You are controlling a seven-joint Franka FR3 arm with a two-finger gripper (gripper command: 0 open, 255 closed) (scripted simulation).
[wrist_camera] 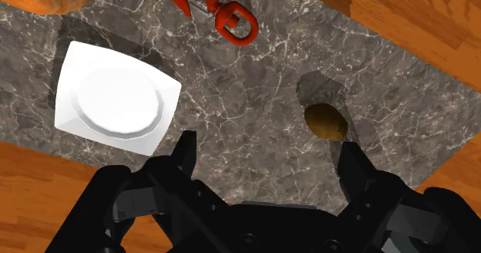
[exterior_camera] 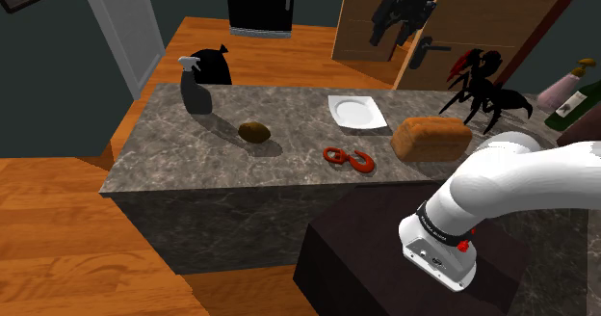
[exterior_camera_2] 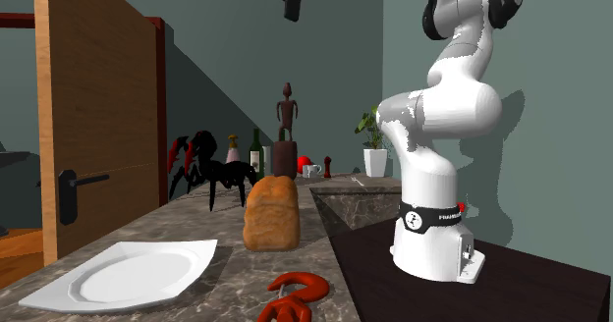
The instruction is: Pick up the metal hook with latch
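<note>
The hook with latch (exterior_camera: 349,158) is red, with a ring eye at one end, and lies flat on the dark marbled counter (exterior_camera: 193,160) near its front edge. It sits between a brown loaf (exterior_camera: 431,138) and a small brown lump (exterior_camera: 253,131). In the second exterior view the hook (exterior_camera_2: 292,295) lies in front of the loaf (exterior_camera_2: 272,214). My black gripper (exterior_camera: 395,30) hangs high above the counter, open and holding nothing. In the wrist view the gripper (wrist_camera: 268,145) has its fingers wide apart, and the hook (wrist_camera: 223,12) is far below and ahead of them.
A white square plate (exterior_camera: 357,112) lies behind the hook. A dark spray bottle (exterior_camera: 195,88) stands at the counter's far left corner in the shoulder view. A black spider figure (exterior_camera: 482,88) and bottles (exterior_camera: 568,83) stand behind the loaf. A wooden door (exterior_camera: 453,15) rises behind.
</note>
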